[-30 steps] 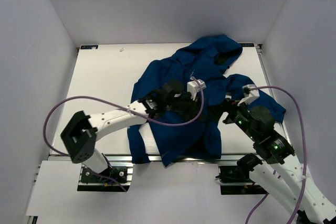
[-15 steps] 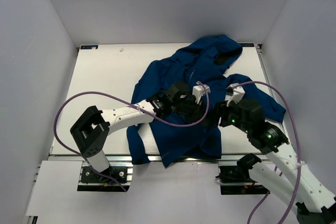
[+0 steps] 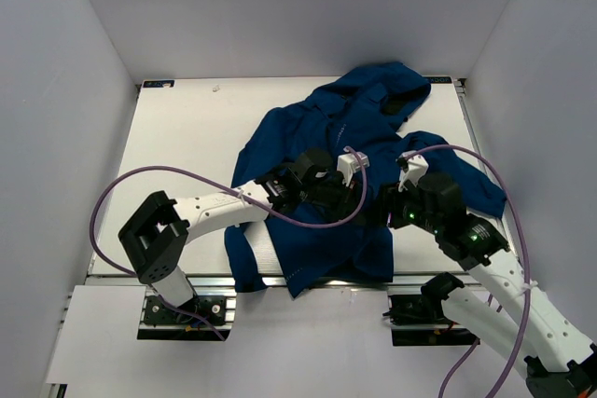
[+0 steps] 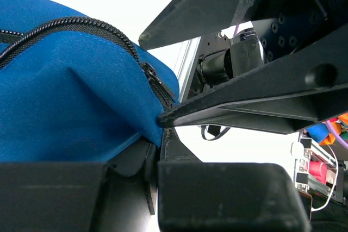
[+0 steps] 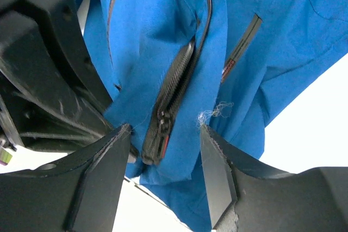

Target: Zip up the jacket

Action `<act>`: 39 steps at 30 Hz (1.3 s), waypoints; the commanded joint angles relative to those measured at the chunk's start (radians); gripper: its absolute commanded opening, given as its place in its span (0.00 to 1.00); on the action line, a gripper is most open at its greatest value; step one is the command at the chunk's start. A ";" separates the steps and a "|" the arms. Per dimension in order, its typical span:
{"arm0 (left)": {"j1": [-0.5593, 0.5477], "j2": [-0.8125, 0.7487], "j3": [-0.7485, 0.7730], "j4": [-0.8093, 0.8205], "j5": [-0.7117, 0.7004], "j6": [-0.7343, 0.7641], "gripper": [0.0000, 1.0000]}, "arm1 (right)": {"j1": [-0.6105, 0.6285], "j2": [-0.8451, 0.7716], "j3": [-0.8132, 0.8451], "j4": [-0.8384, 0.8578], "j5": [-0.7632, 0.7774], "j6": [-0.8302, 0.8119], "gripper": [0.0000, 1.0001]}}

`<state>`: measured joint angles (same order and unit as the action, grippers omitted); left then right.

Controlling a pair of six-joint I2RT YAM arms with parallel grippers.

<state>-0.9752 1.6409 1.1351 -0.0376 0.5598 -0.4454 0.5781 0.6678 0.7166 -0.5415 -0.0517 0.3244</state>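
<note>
The dark blue jacket (image 3: 345, 118) lies crumpled on the white table, hood at the back, hem over the front edge. My left gripper (image 3: 362, 197) is at its lower middle, shut on a fold of blue fabric (image 4: 65, 91) right beside the black zipper (image 4: 81, 23); the pinch (image 4: 154, 145) is partly hidden by my own fingers. My right gripper (image 3: 385, 207) faces it from the right. Its fingers (image 5: 103, 172) stand apart on either side of the zipper's lower end (image 5: 157, 139), tips touching the fabric. The left gripper's black body (image 5: 49, 80) is close beside it.
The white table (image 3: 187, 137) is walled in on three sides by pale panels. A metal rail (image 3: 308, 279) runs along the front edge. Purple cables (image 3: 121, 188) loop off both arms. The jacket's right sleeve (image 3: 476, 188) lies under the right arm.
The right gripper has moved left to the jacket's lower zipper beside the left gripper, and its jaws have narrowed. The left gripper keeps its hold, shifted only slightly.
</note>
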 commanded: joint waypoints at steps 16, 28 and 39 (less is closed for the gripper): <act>-0.007 -0.087 -0.018 0.042 -0.008 -0.003 0.00 | 0.005 -0.080 0.009 -0.060 0.185 0.061 0.60; -0.005 -0.090 -0.024 0.042 -0.005 -0.003 0.00 | 0.005 -0.019 -0.019 0.000 0.098 0.009 0.58; -0.006 -0.092 -0.012 -0.033 -0.041 0.016 0.00 | 0.005 -0.031 -0.012 0.017 -0.092 -0.085 0.58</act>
<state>-0.9760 1.6211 1.1187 -0.0654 0.5327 -0.4454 0.5812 0.6533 0.6914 -0.5728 -0.0528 0.2741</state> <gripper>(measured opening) 0.137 0.573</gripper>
